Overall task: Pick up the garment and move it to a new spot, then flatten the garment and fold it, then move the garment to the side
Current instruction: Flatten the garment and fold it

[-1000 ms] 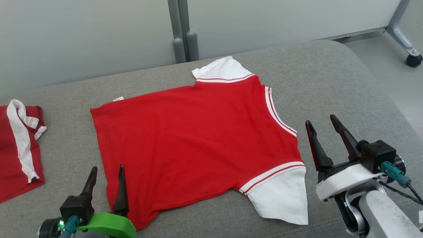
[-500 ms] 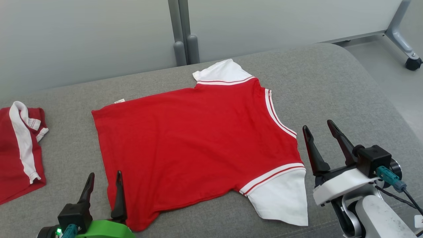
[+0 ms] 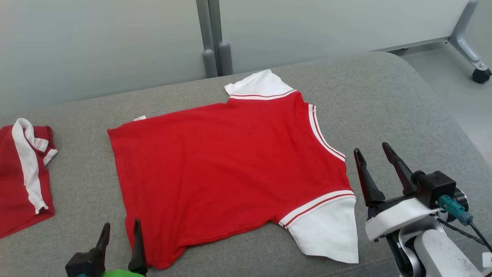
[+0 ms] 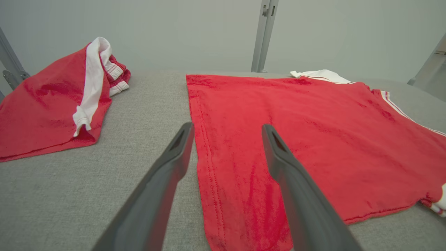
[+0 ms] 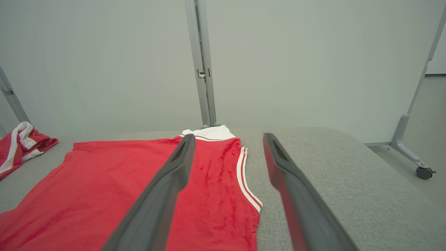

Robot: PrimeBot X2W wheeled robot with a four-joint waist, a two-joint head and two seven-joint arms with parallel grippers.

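The garment (image 3: pixel 230 173) is a red shirt with white sleeves, spread flat on the grey cushioned surface (image 3: pixel 384 100). My left gripper (image 3: pixel 121 226) stands open at the near edge, over the shirt's near left hem corner, with nothing between its fingers. In the left wrist view my left gripper (image 4: pixel 227 129) straddles the hem of the garment (image 4: pixel 313 132). My right gripper (image 3: pixel 372 151) is open just right of the striped neckline, off the cloth. In the right wrist view my right gripper (image 5: pixel 229 137) points along the neckline side of the garment (image 5: pixel 104 188).
A second red garment with a white stripe (image 3: pixel 23 177) lies bunched at the far left, also seen as a red heap (image 4: pixel 52 104). A pale partition with a grey post (image 3: pixel 213 38) backs the surface. A frame leg on a caster (image 3: pixel 481 75) stands on the floor at right.
Both open grippers have drawn back toward the near edge, the left one more. The picture has shifted down slightly. The shirt lies as before.
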